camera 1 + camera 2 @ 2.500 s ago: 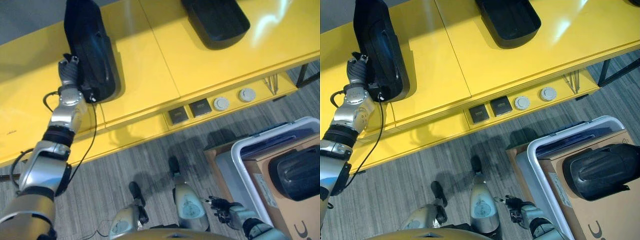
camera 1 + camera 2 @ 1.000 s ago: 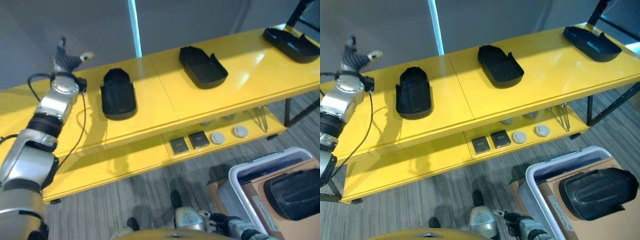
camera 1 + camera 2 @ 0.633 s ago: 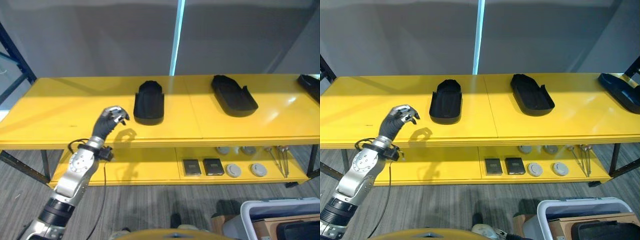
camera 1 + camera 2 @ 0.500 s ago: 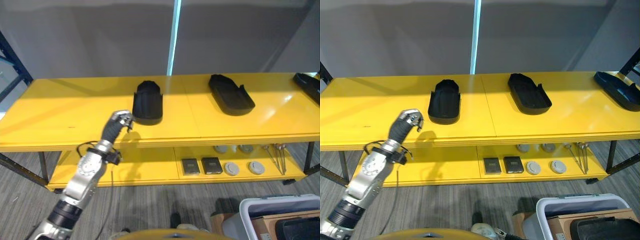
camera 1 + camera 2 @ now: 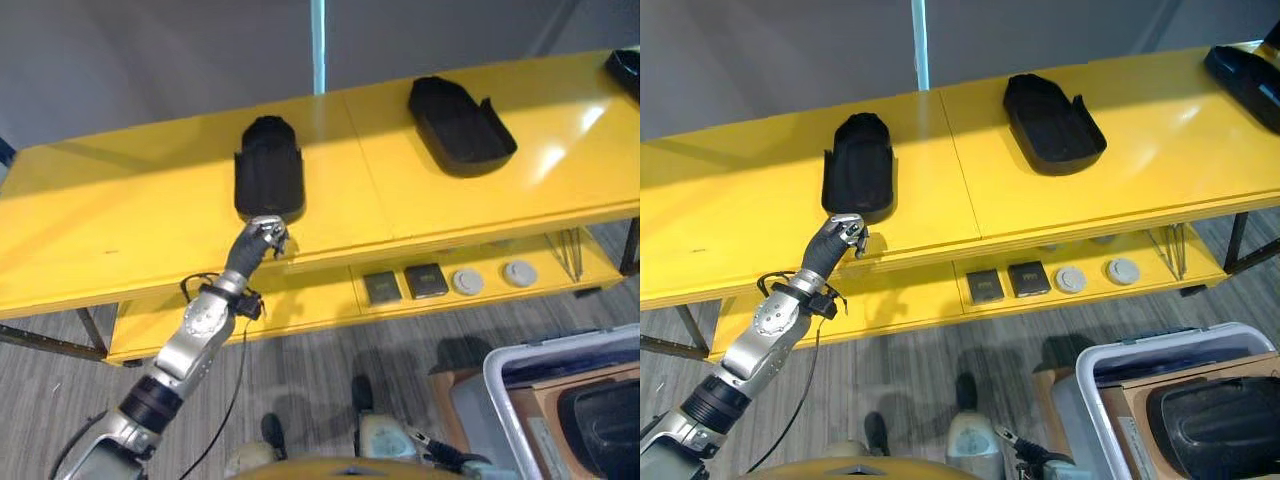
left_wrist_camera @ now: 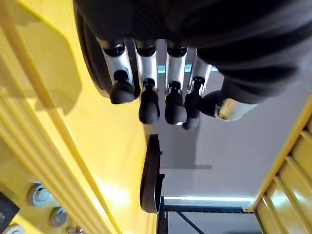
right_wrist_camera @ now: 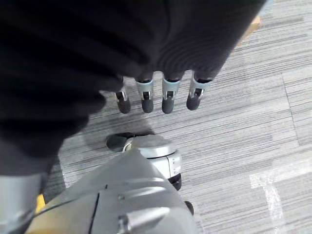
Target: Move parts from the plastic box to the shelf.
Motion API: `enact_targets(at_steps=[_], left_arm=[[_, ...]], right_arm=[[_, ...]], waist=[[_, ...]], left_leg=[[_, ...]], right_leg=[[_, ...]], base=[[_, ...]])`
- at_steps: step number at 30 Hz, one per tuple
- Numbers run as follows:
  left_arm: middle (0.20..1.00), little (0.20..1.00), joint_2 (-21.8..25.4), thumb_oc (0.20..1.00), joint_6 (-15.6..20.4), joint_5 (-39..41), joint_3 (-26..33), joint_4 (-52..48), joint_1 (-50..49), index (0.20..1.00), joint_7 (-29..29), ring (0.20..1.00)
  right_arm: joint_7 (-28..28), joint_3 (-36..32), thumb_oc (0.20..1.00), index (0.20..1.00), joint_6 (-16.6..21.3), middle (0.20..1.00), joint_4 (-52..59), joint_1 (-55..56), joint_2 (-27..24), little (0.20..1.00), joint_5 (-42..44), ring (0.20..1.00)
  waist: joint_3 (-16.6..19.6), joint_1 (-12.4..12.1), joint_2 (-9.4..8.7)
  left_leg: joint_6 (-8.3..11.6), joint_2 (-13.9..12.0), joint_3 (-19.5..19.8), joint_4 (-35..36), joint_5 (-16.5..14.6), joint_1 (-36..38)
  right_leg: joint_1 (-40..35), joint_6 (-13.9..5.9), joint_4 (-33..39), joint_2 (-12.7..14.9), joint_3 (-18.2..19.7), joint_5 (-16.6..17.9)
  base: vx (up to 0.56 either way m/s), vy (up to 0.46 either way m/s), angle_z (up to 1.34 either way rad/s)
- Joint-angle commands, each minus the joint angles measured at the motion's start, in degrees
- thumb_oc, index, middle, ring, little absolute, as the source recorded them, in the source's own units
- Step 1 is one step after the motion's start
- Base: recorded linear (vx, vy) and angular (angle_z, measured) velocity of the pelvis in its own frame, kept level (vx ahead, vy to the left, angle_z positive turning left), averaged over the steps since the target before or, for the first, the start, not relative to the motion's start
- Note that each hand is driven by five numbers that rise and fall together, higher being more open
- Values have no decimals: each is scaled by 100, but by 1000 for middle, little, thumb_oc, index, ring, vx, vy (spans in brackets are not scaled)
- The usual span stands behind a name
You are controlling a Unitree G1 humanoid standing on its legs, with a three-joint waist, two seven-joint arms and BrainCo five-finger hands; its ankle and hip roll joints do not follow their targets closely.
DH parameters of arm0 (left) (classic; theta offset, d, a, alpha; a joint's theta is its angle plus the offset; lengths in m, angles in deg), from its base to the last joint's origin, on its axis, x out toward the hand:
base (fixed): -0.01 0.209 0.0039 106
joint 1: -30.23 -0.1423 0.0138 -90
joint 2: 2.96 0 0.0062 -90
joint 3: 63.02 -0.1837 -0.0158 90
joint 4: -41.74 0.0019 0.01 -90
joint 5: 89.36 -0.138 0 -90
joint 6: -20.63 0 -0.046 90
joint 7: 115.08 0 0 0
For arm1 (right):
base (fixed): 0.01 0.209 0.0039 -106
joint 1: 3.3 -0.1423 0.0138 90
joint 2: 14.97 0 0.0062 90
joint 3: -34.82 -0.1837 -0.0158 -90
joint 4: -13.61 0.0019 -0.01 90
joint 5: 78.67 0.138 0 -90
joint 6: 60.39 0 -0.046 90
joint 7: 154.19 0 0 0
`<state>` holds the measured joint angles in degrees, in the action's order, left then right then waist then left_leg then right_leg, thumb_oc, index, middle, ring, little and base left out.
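Black parts (image 5: pixel 268 178) flat on yellow shelf (image 5: pixel 130 230)

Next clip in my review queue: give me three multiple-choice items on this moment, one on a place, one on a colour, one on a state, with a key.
1. Where is the left hand?
A. inside the plastic box
B. at the front edge of the top shelf board, just before the nearest black part
C. on the lower shelf board

2. What colour is the shelf?
A. yellow
B. blue
C. white

3. What does the left hand hold?
A. a black part
B. a round disc
C. nothing

Key: 1 B, the hand sits at the board's edge below the black part. 2 A, both boards are yellow. 3 C, the fingers are curled with nothing between them.
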<state>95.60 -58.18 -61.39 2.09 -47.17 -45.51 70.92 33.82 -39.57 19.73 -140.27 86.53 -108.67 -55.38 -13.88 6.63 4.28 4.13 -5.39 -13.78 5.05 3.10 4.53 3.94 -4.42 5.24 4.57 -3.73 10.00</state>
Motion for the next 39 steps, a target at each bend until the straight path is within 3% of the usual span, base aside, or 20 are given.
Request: enact_targets(at_steps=[1,6,17,27,34,39], left_arm=[[200,200,-23,200,431,-150,75,191,738,200,458,200],[200,200,-63,200,313,-147,79,457,1004,200,792,200],[200,200,-140,200,526,53,131,1242,1650,200,1167,200],[200,200,-151,200,675,279,249,1667,2096,200,1174,200],[200,200,-180,200,701,334,328,1320,1626,200,911,200],[200,200,-279,200,1082,-57,344,732,866,200,786,200]], right_arm=[[-25,369,1000,1000,-6,1000,-137,-161,144,1000,151,1000],[-42,394,1000,1000,-25,1000,-28,-230,113,1000,169,1000],[-56,519,1000,1000,-53,1000,254,-411,76,1000,245,1000],[-68,596,1000,1000,-51,1000,299,-548,70,1000,263,1000],[-105,474,1000,1000,-1,1000,275,-424,125,1000,184,1000],[-174,336,1000,1000,62,1000,117,-295,179,1000,125,1000]], waist=[[-342,107,-91],[-480,191,-93],[-794,395,-105],[-974,487,-124],[-796,379,-104],[-439,147,-109]], left_leg=[[38,-136,58,-5,-358,-320],[48,-143,35,-5,-314,-384],[78,-151,-8,-5,-226,-517],[102,-161,-27,-5,-214,-577],[121,-158,-4,-5,-253,-427],[100,-143,5,-5,-310,-222]], right_leg=[[-503,-68,-24,46,-72,-1016],[-405,-60,-24,41,-21,-975],[-181,-15,-24,19,89,-873],[-69,-7,-24,17,141,-831],[-268,-18,-24,45,9,-904],[-592,-1,-24,83,-207,-1017]], base=[[-43,-5,-11],[-3,-2,-1],[-1,-4,-3],[-12,1,-6],[-4,10,1],[-13,44,12]])
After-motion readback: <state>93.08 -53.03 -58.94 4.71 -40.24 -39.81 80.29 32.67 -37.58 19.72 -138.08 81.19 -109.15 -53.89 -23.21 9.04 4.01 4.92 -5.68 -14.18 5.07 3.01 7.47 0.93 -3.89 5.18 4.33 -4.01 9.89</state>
